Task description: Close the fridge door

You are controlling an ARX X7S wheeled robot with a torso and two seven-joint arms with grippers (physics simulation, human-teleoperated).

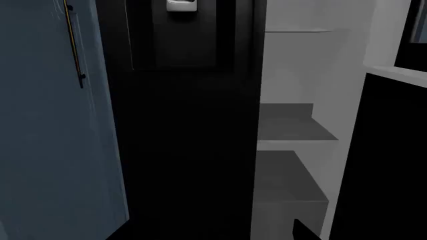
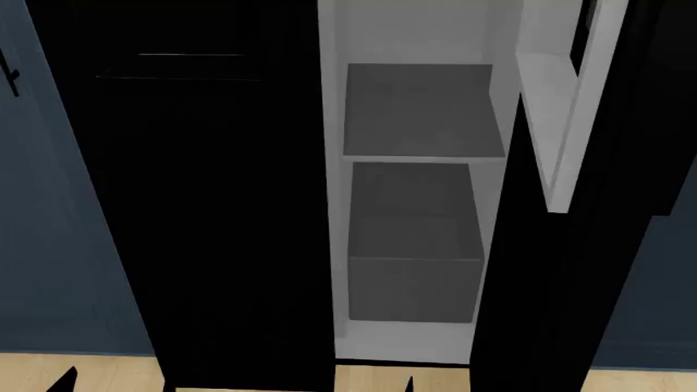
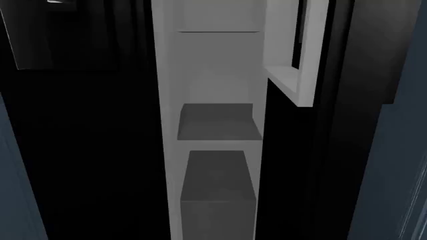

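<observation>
The fridge door is cut off at the head view's top edge.

Head view: high, facing forward and down, close to open fridge compartment. Both wrist views: facing same compartment (left from further left). Shared: grey shelves, white lining.

Open passage: the white fridge compartment, a narrow slot between the black closed door on the left and the fridge door standing ajar on the right. Obstacles inside: two grey shelves, stacked. Blue-grey cabinet bounds the far left. Floor lies bare in front.
</observation>
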